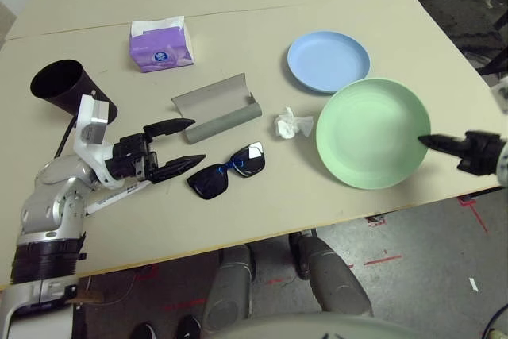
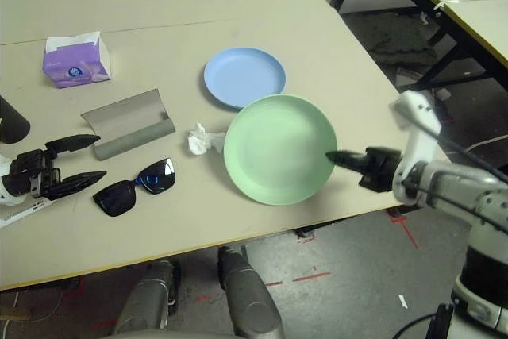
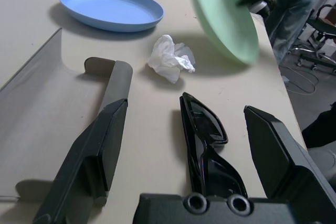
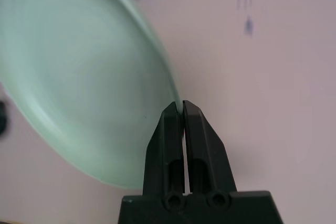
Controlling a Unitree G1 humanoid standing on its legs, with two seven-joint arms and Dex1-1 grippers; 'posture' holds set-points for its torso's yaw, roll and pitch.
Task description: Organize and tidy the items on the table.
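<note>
My right gripper (image 4: 178, 106) is shut on the near right rim of the light-green plate (image 1: 373, 132), which looks tilted up off the table (image 1: 262, 212) in the left wrist view. A light-blue plate (image 1: 328, 61) lies just behind it, and a crumpled white tissue (image 1: 293, 124) lies to its left. My left gripper (image 1: 198, 140) stands open and holds nothing, its fingertips pointing between the open grey glasses case (image 1: 216, 107) and the black sunglasses (image 1: 228, 170). A white marker pen (image 1: 119, 194) lies under that hand.
A black cup (image 1: 67, 85) stands upright at the far left behind my left arm. The purple tissue box (image 1: 161, 44) stands at the back left. The table's front edge runs close to the sunglasses and the green plate.
</note>
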